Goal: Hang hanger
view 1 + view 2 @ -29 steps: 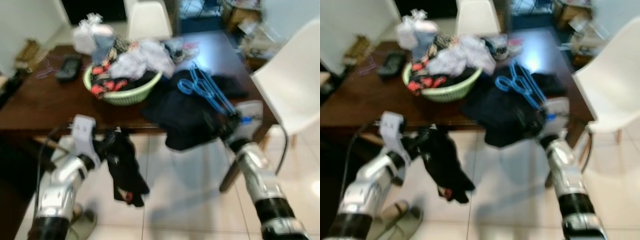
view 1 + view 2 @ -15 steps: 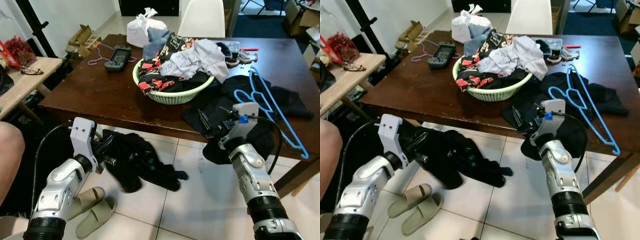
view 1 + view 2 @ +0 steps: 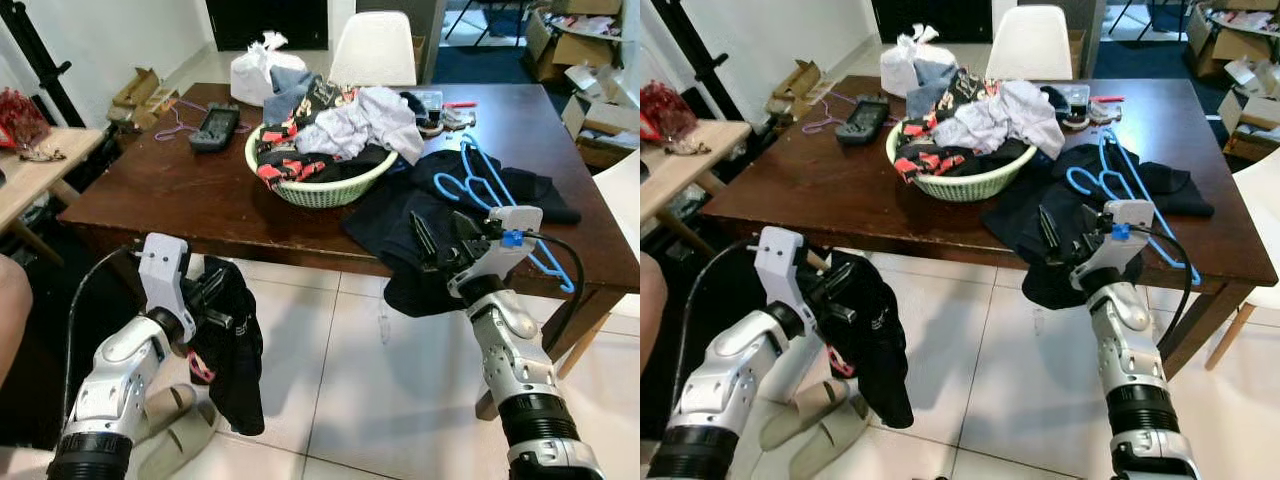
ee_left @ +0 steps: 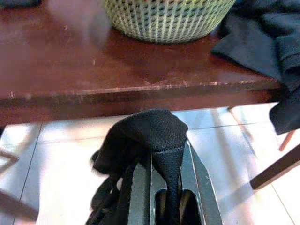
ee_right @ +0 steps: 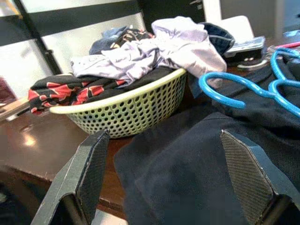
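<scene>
A blue hanger lies on a dark garment (image 3: 400, 215) spread over the brown table's (image 3: 170, 190) near right corner, its hem drooping over the edge. My right gripper (image 3: 444, 238) is open just in front of that corner, level with the tabletop, fingers (image 5: 89, 173) wide apart and pointing at the dark garment (image 5: 197, 159) and a blue hanger hook (image 5: 229, 95). My left gripper (image 3: 215, 302) is below the table's front edge, shut on a black garment (image 4: 150, 133) that hangs down toward the floor.
A green basket (image 3: 320, 192) heaped with clothes stands mid-table, with a game controller (image 3: 213, 128) and a white bag (image 3: 255, 70) behind it. White chairs (image 3: 375, 45) stand beyond and at the right. Slippers (image 3: 165, 430) lie on the tiles. A person's knee (image 3: 10, 300) is at left.
The camera view has shifted and sharpened. The black garment, flung outward half a second ago, now hangs straight down from my left gripper. My right gripper stays open by the dark garment.
</scene>
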Motion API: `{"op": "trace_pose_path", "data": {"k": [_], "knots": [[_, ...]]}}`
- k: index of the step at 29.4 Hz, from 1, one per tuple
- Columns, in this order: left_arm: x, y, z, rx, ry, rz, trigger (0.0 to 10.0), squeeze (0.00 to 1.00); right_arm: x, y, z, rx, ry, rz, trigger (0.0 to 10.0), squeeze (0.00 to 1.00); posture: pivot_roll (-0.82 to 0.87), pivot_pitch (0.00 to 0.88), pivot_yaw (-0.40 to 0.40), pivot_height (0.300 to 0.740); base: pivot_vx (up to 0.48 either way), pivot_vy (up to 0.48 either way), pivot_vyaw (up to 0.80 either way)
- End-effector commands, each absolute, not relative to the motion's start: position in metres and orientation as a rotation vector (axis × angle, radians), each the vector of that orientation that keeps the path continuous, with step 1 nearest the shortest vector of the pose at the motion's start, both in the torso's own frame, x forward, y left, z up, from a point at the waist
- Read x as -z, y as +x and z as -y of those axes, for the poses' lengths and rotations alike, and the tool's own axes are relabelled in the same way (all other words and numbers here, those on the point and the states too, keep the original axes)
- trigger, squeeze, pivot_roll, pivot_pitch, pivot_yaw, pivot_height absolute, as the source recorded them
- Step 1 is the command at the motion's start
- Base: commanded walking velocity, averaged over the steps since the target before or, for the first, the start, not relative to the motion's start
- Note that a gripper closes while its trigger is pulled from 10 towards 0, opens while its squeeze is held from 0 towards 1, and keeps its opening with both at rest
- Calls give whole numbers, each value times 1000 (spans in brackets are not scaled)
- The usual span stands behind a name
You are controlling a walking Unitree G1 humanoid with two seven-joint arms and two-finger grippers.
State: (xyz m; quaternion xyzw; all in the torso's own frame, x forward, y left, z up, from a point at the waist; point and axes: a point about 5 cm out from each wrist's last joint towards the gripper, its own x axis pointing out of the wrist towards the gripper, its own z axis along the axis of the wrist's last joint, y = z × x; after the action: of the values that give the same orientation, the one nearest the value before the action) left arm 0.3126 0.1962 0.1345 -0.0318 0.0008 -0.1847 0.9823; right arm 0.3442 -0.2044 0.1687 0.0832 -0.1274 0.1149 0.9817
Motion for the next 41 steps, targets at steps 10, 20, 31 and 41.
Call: {"op": "trace_pose_path", "data": {"k": [10, 20, 31, 41], "knots": [[-142, 316, -188, 530, -154, 31, 10000, 0, -170, 348, 213, -158, 136, 242, 10000, 0, 42, 134, 42, 740, 0, 0, 0], [-148, 321, -187, 551, -179, 79, 10000, 0, -185, 348, 223, -111, 152, 293, 10000, 0, 43, 142, 32, 740, 0, 0, 0], [-146, 324, -185, 558, -159, 81, 10000, 0, -206, 354, 185, -251, -112, 309, 10000, 0, 44, 143, 31, 740, 119, 0, 0], [-146, 325, -184, 565, -159, 89, 10000, 0, -211, 350, 176, -304, -112, 330, 10000, 0, 40, 139, 37, 740, 281, 0, 0]]}}
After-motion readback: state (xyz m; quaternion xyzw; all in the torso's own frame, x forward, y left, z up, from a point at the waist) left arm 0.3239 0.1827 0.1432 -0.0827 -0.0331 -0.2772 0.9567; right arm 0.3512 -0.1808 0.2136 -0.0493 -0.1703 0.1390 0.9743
